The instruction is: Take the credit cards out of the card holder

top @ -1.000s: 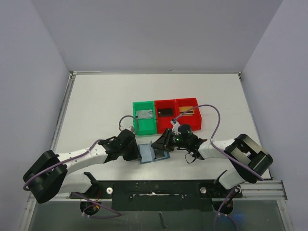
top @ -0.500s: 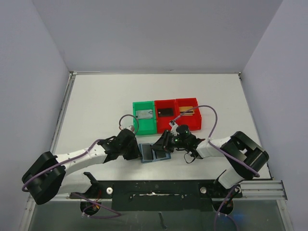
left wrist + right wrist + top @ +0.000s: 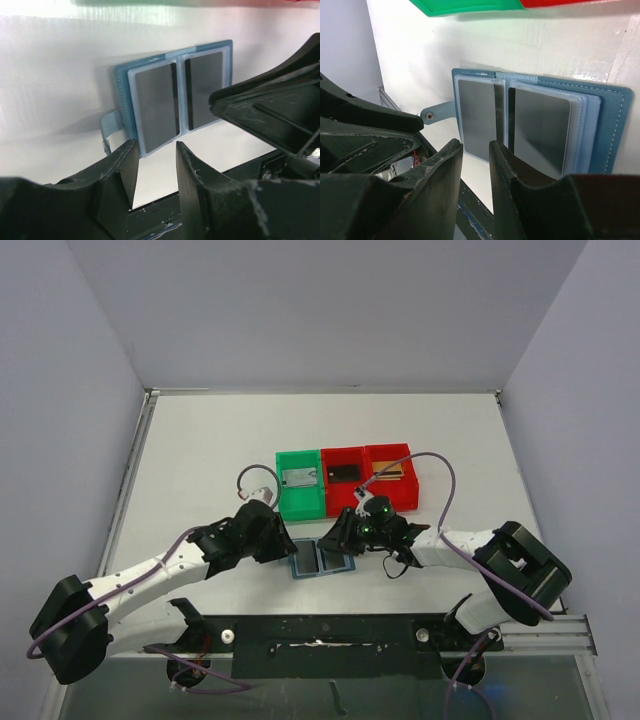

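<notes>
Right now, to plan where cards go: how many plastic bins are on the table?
3, in a row: green plastic bin left, red plastic bin middle, second red plastic bin right. None appears hidden.

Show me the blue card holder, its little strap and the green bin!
card holder [image 3: 319, 559], top view, middle fold
strap [image 3: 434, 114], right wrist view, end by the snap
green bin [image 3: 302, 510], top view, near wall

we stretch our left arm [image 3: 150, 575] low and inward from the left, our right arm [image 3: 455, 540] low and inward from the right, left gripper [image 3: 284, 546] and right gripper [image 3: 334, 538] facing each other, near, each with jaws a little apart
</notes>
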